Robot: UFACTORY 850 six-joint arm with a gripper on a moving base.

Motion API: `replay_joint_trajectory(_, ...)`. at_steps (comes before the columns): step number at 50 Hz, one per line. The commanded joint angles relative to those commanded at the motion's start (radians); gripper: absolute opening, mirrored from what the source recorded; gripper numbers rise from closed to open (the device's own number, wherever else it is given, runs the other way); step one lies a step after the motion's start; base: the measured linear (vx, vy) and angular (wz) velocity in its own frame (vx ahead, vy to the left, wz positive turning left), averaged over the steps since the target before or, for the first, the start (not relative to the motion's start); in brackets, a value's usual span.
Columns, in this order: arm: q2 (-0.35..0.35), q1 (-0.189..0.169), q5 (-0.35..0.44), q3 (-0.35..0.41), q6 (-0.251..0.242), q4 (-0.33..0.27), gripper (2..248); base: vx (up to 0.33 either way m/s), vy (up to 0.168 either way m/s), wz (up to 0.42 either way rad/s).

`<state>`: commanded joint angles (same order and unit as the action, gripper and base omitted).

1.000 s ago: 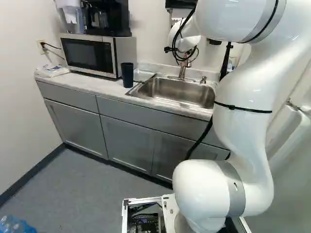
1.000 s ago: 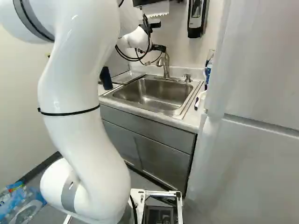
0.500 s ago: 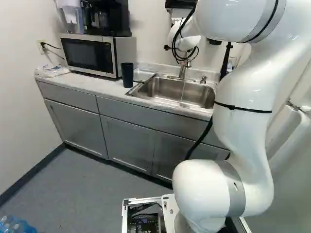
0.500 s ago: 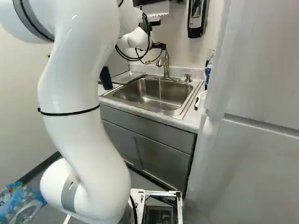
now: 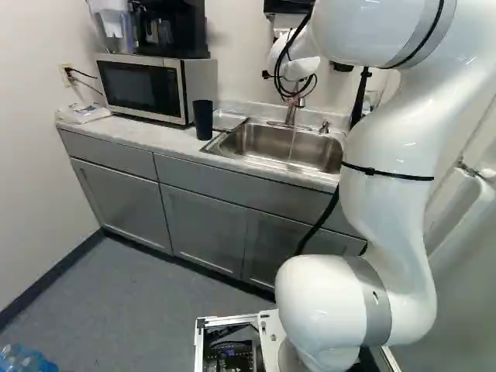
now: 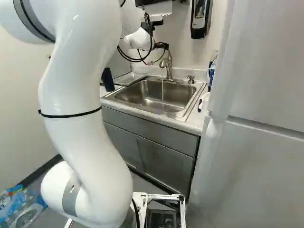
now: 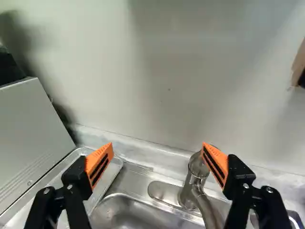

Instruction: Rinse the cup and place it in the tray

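Mottled counter [image 5: 155, 138] bears a dark tapered cup [image 5: 203, 121].

Pale walls [image 5: 31, 147] meet a grey floor [image 5: 132, 294] beside grey cabinets [image 5: 205, 225].

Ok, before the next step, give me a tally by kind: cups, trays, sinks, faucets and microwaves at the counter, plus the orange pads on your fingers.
Dark cup: 1
Tray: 1
Sink: 1
Faucet: 1
Microwave: 1
Orange pads: 2
Total: 7
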<state>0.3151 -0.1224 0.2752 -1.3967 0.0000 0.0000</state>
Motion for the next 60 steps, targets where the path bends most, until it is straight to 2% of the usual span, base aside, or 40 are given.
replay_joint_trajectory(22, -0.022, 0.013, 0.0, 0.023, 0.0, 0.0, 247, 0.0, 0.0, 0.0)
replay_joint_trajectory(38, -0.089, 0.042, -0.001, 0.07, 0.0, 0.0, 247, 0.0, 0.0, 0.0)
replay_joint_trajectory(60, -0.212, 0.026, -0.063, 0.157, 0.0, 0.0, 247, 0.0, 0.0, 0.0)
